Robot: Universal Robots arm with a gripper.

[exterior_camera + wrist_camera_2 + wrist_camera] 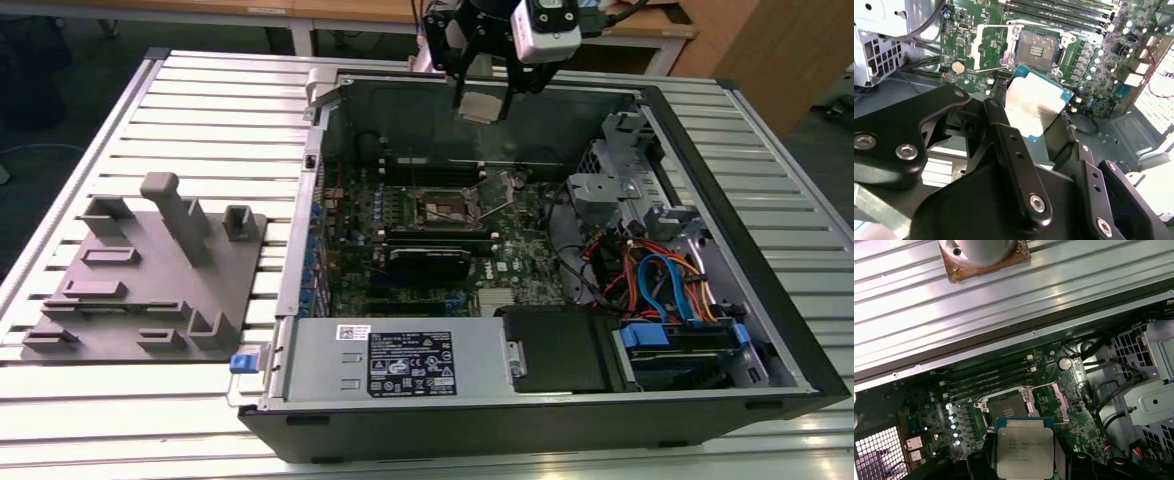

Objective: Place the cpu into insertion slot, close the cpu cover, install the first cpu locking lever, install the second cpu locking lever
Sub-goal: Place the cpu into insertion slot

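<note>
cpu (pixel 1036 102): pinched in the gripper (pixel 1030 122), dull metal top facing the wrist cams, green edge showing. Held in the air above the insertion slot (pixel 1040 47), not touching it, not seated.
gripper: closed on the cpu, hanging high over the slot.
fingers (pixel 1006 140): black, one on each side edge of the cpu, clamped tight.
insertion slot: dark contact field exposed inside its thin silvery rim, amid green board.
cpu cover (pixel 1058 396): swung open, standing up right beside the slot, window off the slot.
wire lever (pixel 996 68): thin rod sticking out just beside the slot, on the cover's side.
memory slots (pixel 989 377): long narrow black rows just beside the slot.
coin cell (pixel 957 66): near the slot, past the open cover.
black card (pixel 427 262): just beside the slot, opp. side from the memory slots.
power supply (pixel 387 362): well apart from the slot, beyond the black card.
pc case (pixel 747 250): lies on its side w/ the panel off; the slot sits inside it.
grey fixture (pixel 147 270): outside the case, well apart from the slot, toward the exterior view's left.
slatted table (pixel 200 110): under the case and the fixture.
</note>
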